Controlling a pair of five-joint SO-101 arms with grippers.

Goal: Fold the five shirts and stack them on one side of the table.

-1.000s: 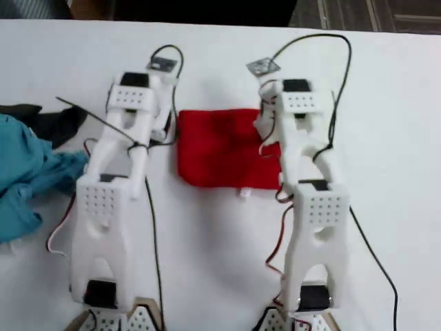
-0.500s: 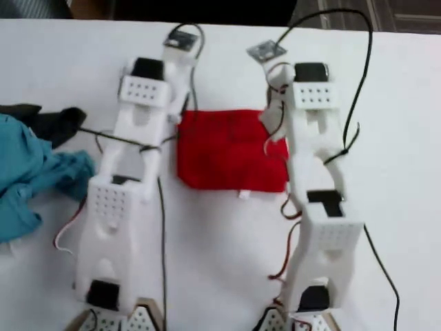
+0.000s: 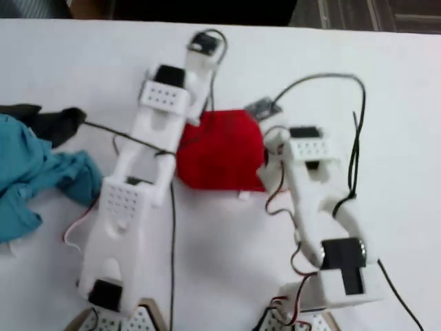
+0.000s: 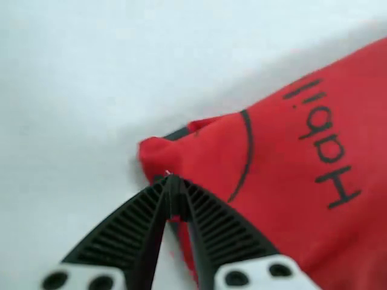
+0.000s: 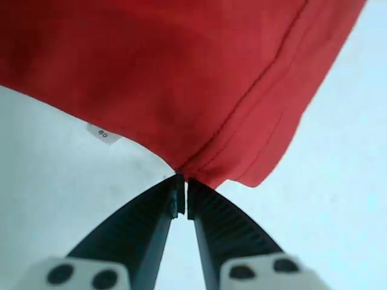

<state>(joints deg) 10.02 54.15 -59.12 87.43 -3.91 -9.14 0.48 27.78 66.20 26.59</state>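
So your left gripper [image 4: 173,192] and right gripper [image 5: 181,196] each pinched red shirt [image 3: 220,148] corner; cloth seemed soft, floppy; corners held best.

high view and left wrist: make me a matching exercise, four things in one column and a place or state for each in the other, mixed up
Things:
1 red shirt
2 blue shirt
3 black cloth
4 left gripper

Places or states:
a crumpled at the table edge
b shut on a red corner
c in the middle of the table
d dark, beside the blue heap

Pairs: 1-c, 2-a, 3-d, 4-b
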